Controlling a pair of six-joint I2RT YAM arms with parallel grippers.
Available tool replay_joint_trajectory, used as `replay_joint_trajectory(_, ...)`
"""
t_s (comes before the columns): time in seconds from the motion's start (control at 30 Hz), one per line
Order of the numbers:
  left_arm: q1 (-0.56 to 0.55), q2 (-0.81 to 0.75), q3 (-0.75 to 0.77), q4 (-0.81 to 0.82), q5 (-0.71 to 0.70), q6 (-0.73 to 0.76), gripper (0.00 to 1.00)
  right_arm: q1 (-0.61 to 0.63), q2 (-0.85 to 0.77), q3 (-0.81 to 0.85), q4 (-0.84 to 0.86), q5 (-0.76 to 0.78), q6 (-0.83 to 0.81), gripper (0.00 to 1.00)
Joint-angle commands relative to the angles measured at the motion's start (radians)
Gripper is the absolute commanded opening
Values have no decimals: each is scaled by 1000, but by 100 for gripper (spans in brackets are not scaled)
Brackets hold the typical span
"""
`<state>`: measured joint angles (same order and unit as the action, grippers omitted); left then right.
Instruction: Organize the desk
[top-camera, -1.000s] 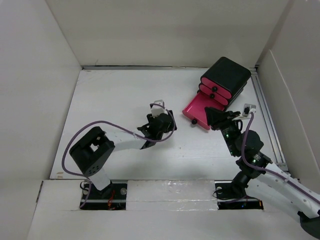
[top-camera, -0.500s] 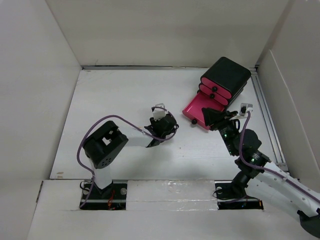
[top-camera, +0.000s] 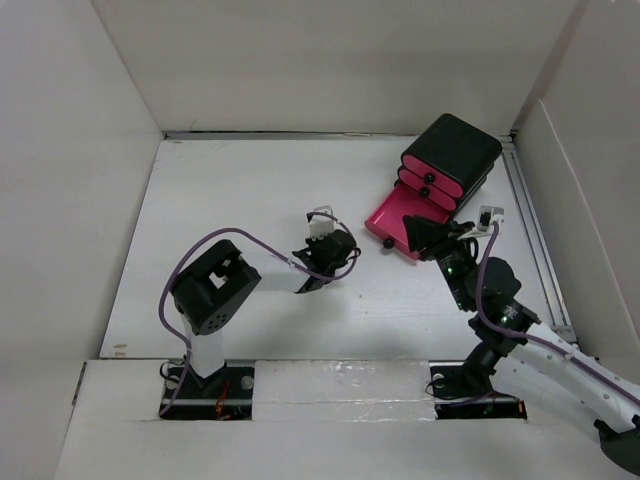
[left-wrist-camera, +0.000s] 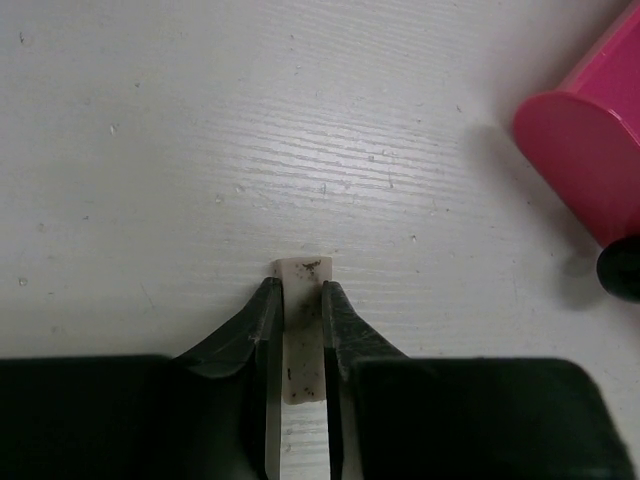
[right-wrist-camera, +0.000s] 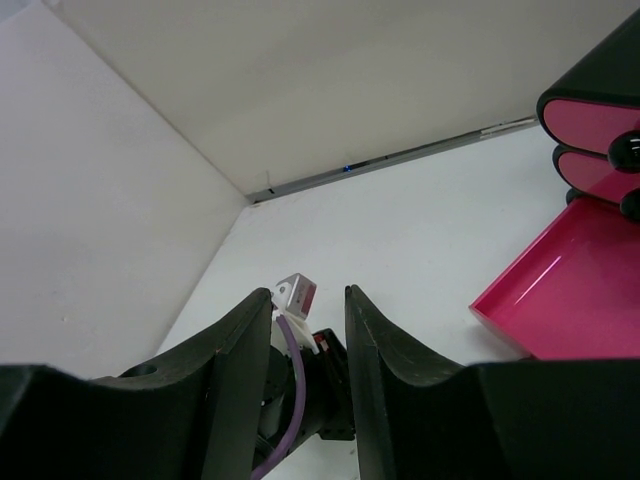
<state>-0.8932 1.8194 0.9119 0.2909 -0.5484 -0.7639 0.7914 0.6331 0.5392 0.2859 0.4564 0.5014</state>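
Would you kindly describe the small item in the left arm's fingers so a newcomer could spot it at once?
On the white desk, look near the middle, left of the black box with pink drawers, where the left arm ends. Clamped between its black fingers is a small beige block, a pale rectangular strip speckled with dark marks, unlike the bright pink open drawer nearby.

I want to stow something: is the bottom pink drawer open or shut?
Open. The bottom pink drawer sticks far out of the black drawer box; the two drawers above sit closed.
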Motion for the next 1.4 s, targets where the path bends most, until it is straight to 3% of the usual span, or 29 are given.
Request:
replay_joint_trajectory(0.0, -1, -25, 18, -30, -21, 35, 0, -6, -7, 27, 42, 13, -9, 41)
replay_joint_trajectory(0.27, -10, -138, 24, 42, 44, 95, 0, -6, -7, 22, 44, 5, -9, 41)
replay_joint_trajectory(0.6, -19, -155, 108, 89, 129, 155, 0, -6, -16, 21, 39, 19, -11, 41)
replay_joint_trajectory(0.97, -29, 112, 490, 149, 315, 212, 0, -6, -47, 11, 41, 24, -4, 41)
replay_joint_trajectory(1.03, -29, 161, 556, 139, 326, 219, 7, -6, -52, 10, 39, 27, -6, 41)
replay_joint_trajectory(1.23, -10, 109, 475, 149, 347, 238, 6, -6, -52, 13, 32, 37, -3, 41)
replay_joint_trajectory(1.27, -10, 100, 449, 160, 396, 262, 7, -6, -56, 10, 33, 44, -3, 41)
replay_joint_trajectory(1.37, -41, 58, 337, 206, 479, 412, 33, -6, -73, 4, 38, 51, -3, 40)
